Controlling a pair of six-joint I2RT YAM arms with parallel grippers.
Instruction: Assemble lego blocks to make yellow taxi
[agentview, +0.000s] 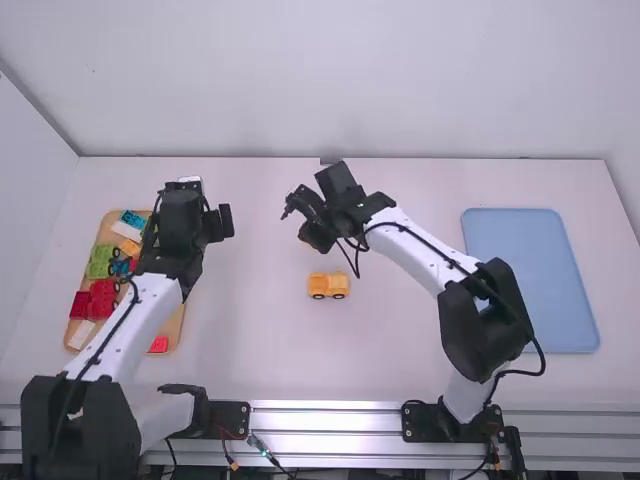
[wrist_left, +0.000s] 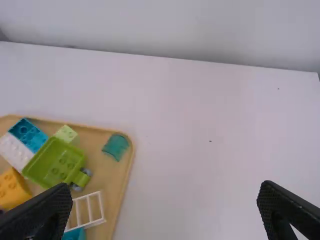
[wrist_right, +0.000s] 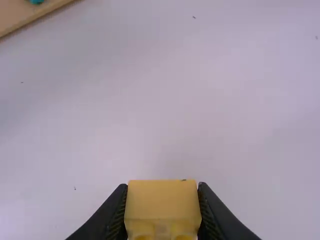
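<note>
In the high view, my left gripper stands open beside the parts tray, over the table. The left wrist view shows open space between the fingers of my left gripper. Above the table's middle is my right gripper, beyond a yellow-orange vehicle piece that rests on its wheels. Seen from the right wrist, my right gripper is shut on a yellow block, with a finger on either side and rounded studs or tubes along its lower edge.
A wooden tray at the left, partly under the left arm, holds a green vehicle piece, red pieces, a white-and-blue block pair and other parts. A light blue tray lies at the right, beyond the right arm.
</note>
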